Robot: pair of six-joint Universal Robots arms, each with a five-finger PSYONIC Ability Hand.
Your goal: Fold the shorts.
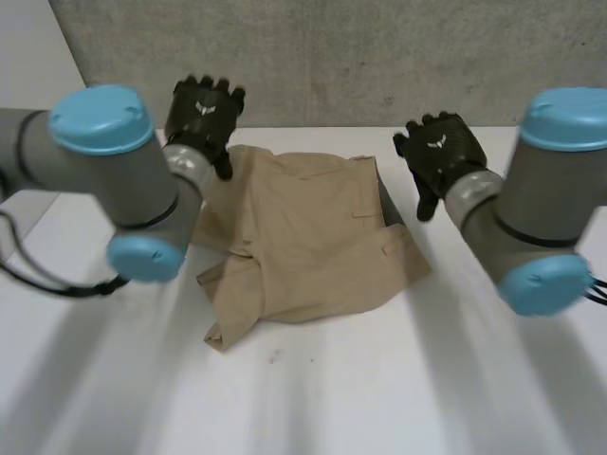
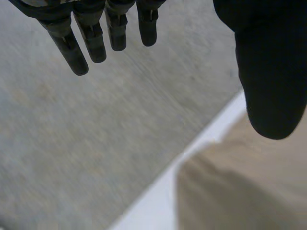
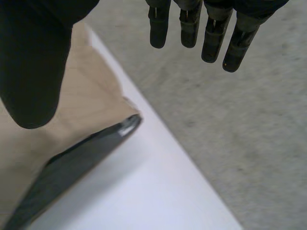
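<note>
Soft, diffuse light from above washes the white table (image 1: pixel 398 379) — the brightest surface in view — while the grey wall (image 1: pixel 379 57) behind sits dimmer. In the wrist views the black left hand (image 2: pixel 271 72) and right hand (image 3: pixel 33 62) read almost as silhouettes.

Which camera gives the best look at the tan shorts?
The head view: the whole shorts lie rumpled on the white table between the left hand and right hand, both open. The left wrist view catches one corner near the thumb; the right wrist view, an edge with a dark strip.
</note>
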